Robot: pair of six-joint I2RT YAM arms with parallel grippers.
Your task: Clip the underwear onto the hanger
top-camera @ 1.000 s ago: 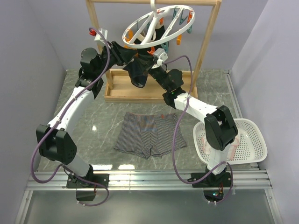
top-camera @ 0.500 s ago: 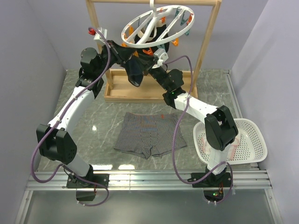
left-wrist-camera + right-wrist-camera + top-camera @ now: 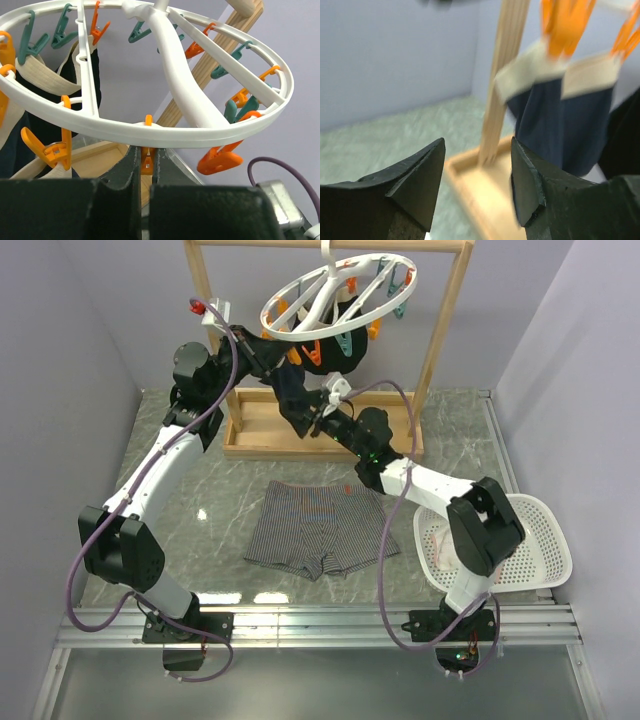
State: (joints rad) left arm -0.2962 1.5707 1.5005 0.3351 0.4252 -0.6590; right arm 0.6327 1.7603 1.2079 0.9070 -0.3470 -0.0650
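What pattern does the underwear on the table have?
Grey underwear with fine dark stripes; clearest in top external.

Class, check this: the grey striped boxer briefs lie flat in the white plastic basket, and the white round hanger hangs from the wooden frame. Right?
No. The top external view shows the grey striped boxer briefs lying flat on the marble table, beside the white plastic basket; the white round hanger hangs from the wooden frame.

From above, the top camera sees everything. The left wrist camera looks across the hanger (image 3: 185,95) (very near); the right faces the wooden frame (image 3: 507,75).
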